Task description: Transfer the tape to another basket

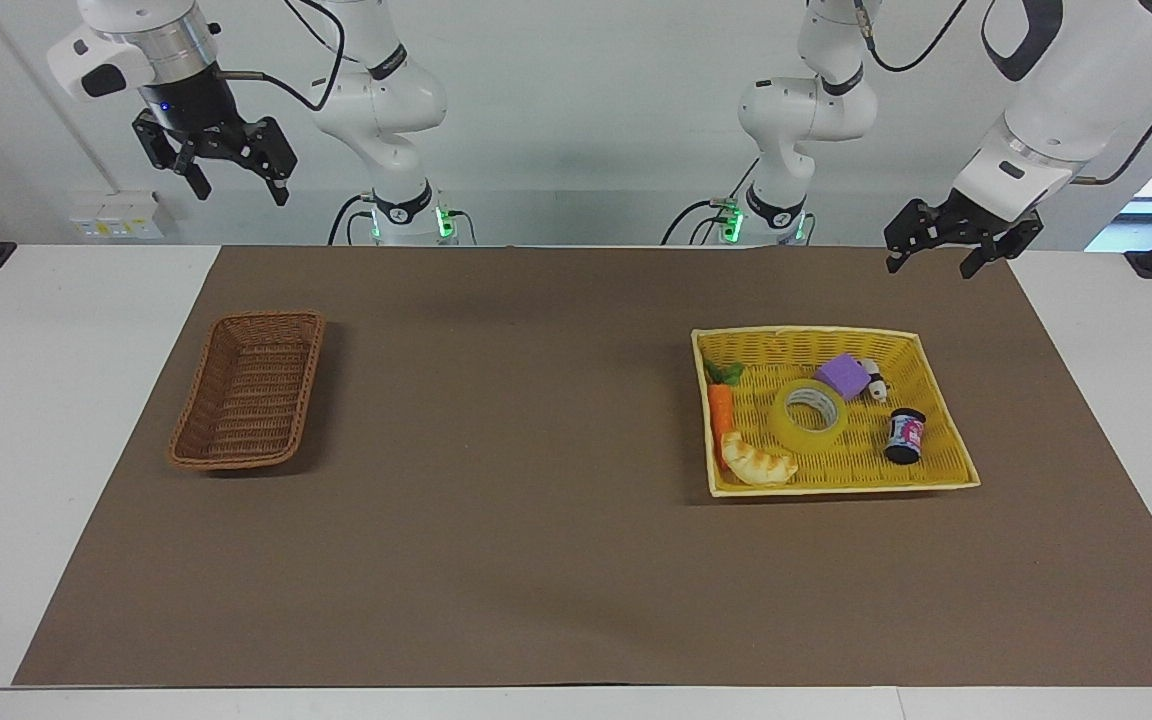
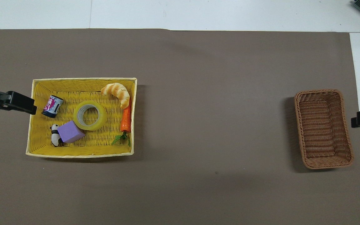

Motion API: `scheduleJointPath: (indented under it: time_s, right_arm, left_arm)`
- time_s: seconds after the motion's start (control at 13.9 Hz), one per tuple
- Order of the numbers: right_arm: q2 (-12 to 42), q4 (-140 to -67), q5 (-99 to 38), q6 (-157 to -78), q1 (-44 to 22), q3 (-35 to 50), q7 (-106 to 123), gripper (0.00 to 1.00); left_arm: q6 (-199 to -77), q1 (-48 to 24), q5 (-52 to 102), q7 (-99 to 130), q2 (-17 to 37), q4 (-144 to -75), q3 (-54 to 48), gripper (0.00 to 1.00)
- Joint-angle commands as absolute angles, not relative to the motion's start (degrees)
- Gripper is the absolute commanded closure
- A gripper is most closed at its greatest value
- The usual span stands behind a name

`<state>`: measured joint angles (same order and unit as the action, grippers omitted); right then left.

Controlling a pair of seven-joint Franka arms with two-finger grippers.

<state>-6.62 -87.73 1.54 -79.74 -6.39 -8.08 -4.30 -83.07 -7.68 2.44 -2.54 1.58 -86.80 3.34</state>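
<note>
We see the left gripper [image 1: 946, 252] up in the air over the brown mat's left end, fingers apart, holding nothing. The wide translucent yellow tape roll with white core [image 1: 808, 414] lies flat mid-tray in the bright yellow woven tray basket [image 1: 946, 478], well apart from that gripper. Around the tape: purple cube [image 1: 843, 375], small panda figure [image 1: 874, 379], dark printed can [image 1: 904, 436], orange toy carrot [image 1: 721, 412], toy croissant [image 1: 757, 461]. Open brown mat [image 1: 506, 430] lies between the tray and the narrow dark brown wicker basket [image 1: 248, 391] toward the right arm's end of the worktop [image 1: 36, 420]. The right gripper [image 1: 228, 172] waits high above that end, fingers apart, holding nothing.
</note>
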Motion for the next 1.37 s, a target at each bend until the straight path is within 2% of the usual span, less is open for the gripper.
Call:
scheduleJointPath:
  time_s: [0.0, 0.22, 0.58, 1.3]
  right_arm:
    - [-7.2, -88.2, 0.4, -78.8, -5.6, -7.8, -4.7, 0.00]
    - [-7.2, -88.2, 0.4, -78.8, -5.6, -7.8, -4.7, 0.00]
    - [-7.2, -88.2, 0.4, -78.8, -5.6, -7.8, -4.7, 0.00]
    - [-7.2, -88.2, 0.4, -78.8, -5.5, -7.8, -4.7, 0.00]
  left_arm:
    - [-85.5, -6.9, 3.1, -2.8, -0.4, -89.9, 3.2, 0.00]
    - [-88.7, -6.9, 3.1, -2.8, 0.3, -91.2, 3.2, 0.00]
    - [-99.5, -6.9, 3.2, -3.3, 0.7, -98.8, 3.2, 0.00]
    - [-112.6, -5.6, 3.2, -10.8, 5.5, -107.6, 3.2, 0.00]
